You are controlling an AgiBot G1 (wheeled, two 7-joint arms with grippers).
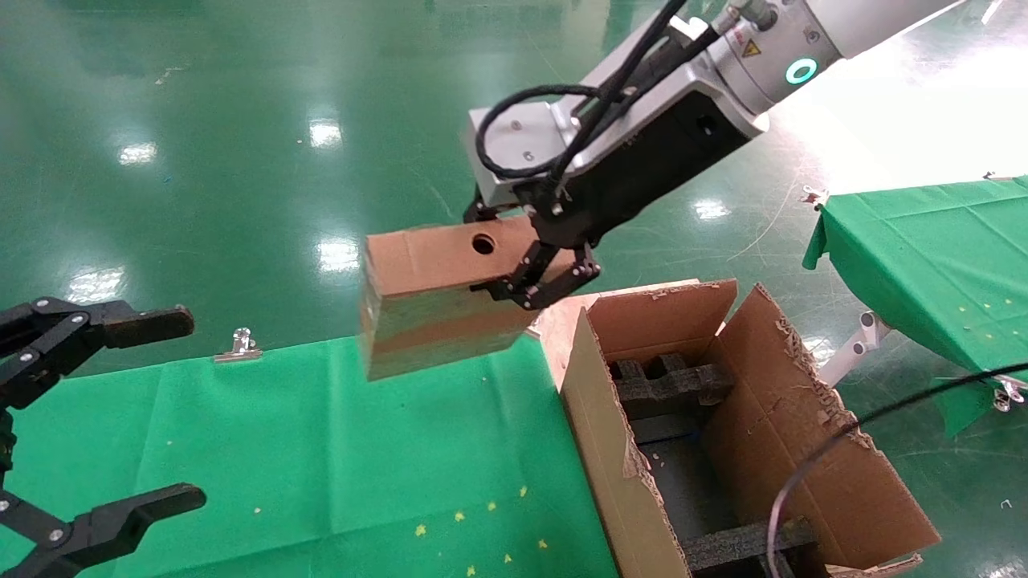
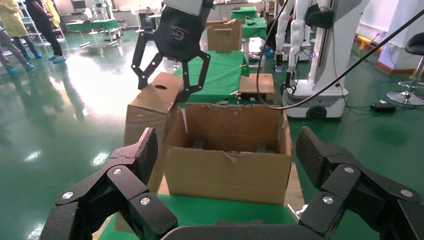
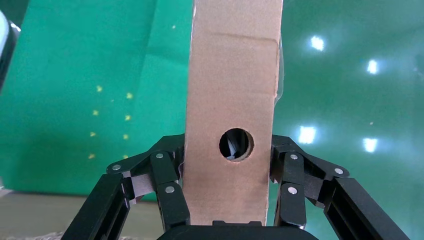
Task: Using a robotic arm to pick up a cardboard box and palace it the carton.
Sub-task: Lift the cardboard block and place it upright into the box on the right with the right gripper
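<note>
My right gripper (image 1: 534, 269), on the white arm with the green ring light (image 1: 801, 71), is shut on the small brown cardboard box (image 1: 434, 297). It grips the end with the round hole. The box hangs in the air over the far edge of the green table, just left of the carton (image 1: 594, 417). The carton is open, with torn flaps and black foam inserts (image 1: 666, 381) inside. In the right wrist view the box (image 3: 232, 90) fills the gap between the fingers (image 3: 167, 175). In the left wrist view the box (image 2: 150, 107) hangs beside the carton (image 2: 227, 172). My left gripper (image 1: 189, 409) is open and empty at the table's left.
A green cloth table (image 1: 321, 449) carries the carton at its right end. A second green table (image 1: 932, 257) stands at the right. A metal clip (image 1: 238, 345) sits on the far table edge. A black cable (image 1: 803, 474) crosses the carton's near right side.
</note>
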